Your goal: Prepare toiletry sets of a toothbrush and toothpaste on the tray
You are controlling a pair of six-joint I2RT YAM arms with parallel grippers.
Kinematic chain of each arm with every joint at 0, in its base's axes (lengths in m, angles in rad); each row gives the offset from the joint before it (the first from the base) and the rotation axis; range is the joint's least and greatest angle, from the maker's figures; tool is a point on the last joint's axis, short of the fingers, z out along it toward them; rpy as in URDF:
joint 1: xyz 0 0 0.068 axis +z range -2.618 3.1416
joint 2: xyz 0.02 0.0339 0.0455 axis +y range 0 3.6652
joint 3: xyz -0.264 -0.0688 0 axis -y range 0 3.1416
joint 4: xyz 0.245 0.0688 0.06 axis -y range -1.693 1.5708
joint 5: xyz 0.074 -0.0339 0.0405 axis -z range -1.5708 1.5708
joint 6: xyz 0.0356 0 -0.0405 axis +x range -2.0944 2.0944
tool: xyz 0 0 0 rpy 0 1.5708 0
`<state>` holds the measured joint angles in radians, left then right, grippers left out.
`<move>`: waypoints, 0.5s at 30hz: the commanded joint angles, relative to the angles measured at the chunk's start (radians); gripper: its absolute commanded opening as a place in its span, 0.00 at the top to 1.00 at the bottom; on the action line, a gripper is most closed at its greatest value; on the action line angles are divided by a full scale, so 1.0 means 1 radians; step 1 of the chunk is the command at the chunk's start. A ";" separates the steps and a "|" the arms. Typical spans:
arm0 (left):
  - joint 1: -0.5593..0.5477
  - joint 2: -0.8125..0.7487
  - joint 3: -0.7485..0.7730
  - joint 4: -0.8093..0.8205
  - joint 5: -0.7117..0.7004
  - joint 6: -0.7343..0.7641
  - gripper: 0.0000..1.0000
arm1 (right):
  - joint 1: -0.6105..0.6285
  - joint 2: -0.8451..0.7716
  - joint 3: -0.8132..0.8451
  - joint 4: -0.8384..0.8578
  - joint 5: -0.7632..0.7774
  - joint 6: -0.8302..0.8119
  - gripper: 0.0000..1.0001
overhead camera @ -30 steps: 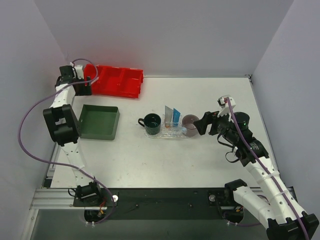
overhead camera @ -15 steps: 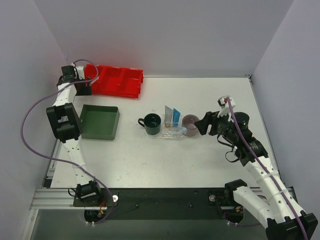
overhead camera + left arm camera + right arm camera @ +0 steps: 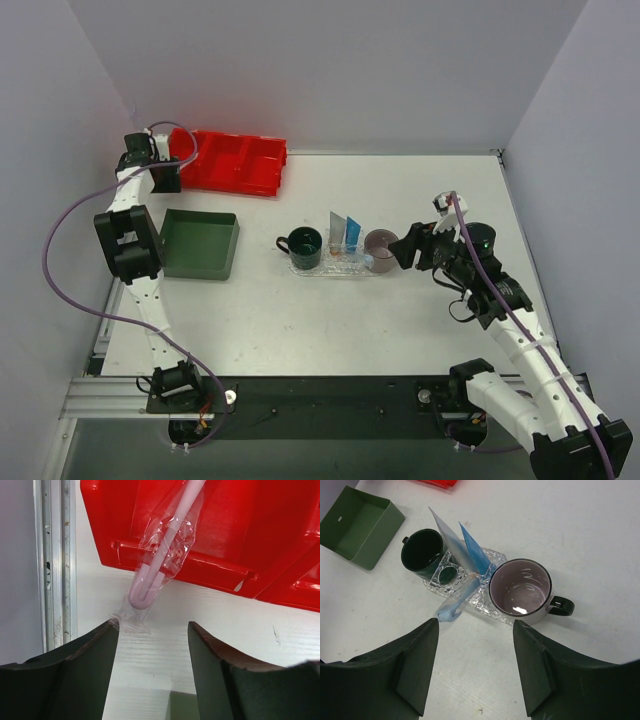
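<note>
In the left wrist view a pinkish toothbrush [image 3: 161, 552] in clear wrap hangs over the red bin's [image 3: 240, 530] front wall, its looped end resting on the table. My left gripper [image 3: 152, 627] is open just short of it, and the wrap's tail touches the left fingertip [image 3: 111, 627]. The clear tray [image 3: 481, 606] holds a white-grey toothpaste [image 3: 451, 542] and a blue toothpaste [image 3: 474, 555], both leaning upright. A bluish wrapped toothbrush [image 3: 457, 600] lies half off the tray's near edge. My right gripper [image 3: 476, 625] is open to the right of it, well above the table, holding nothing.
A dark green mug [image 3: 422, 550] and a pink-lined mug [image 3: 521, 587] stand at the two ends of the tray [image 3: 340, 265]. A dark green square tray [image 3: 198, 243] sits left of centre, and the red bin [image 3: 235, 160] is at the back left beside my left gripper [image 3: 160, 168].
Both pairs of jaws have narrowed a little but stay apart. The left arm's elbow has shifted slightly; the right gripper has hardly moved.
</note>
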<state>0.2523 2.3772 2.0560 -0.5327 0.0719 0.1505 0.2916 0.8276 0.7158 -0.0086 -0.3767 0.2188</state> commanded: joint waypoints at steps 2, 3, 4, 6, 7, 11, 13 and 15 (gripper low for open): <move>0.007 0.014 0.043 0.051 -0.003 0.032 0.33 | -0.011 0.010 -0.004 0.050 -0.031 0.010 0.45; 0.005 0.014 0.041 0.056 -0.003 0.035 0.33 | -0.012 0.011 -0.007 0.052 -0.031 0.010 0.45; 0.005 0.017 0.039 0.066 -0.004 0.037 0.33 | -0.012 0.011 -0.007 0.053 -0.031 0.010 0.45; 0.005 0.020 0.039 0.076 -0.001 0.034 0.33 | -0.014 0.015 -0.007 0.055 -0.033 0.011 0.45; 0.005 0.022 0.039 0.085 0.014 0.034 0.33 | -0.014 0.015 -0.009 0.056 -0.033 0.011 0.46; 0.002 0.023 0.039 0.103 0.029 0.049 0.40 | -0.016 0.021 -0.012 0.059 -0.037 0.013 0.47; 0.001 0.020 0.036 0.117 0.020 0.052 0.45 | -0.017 0.022 -0.012 0.062 -0.037 0.014 0.47; 0.001 0.017 0.027 0.125 0.016 0.054 0.49 | -0.019 0.024 -0.012 0.062 -0.039 0.013 0.48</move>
<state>0.2516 2.3905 2.0560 -0.4824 0.0822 0.1818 0.2810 0.8490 0.7101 -0.0032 -0.3927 0.2249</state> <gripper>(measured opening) 0.539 0.527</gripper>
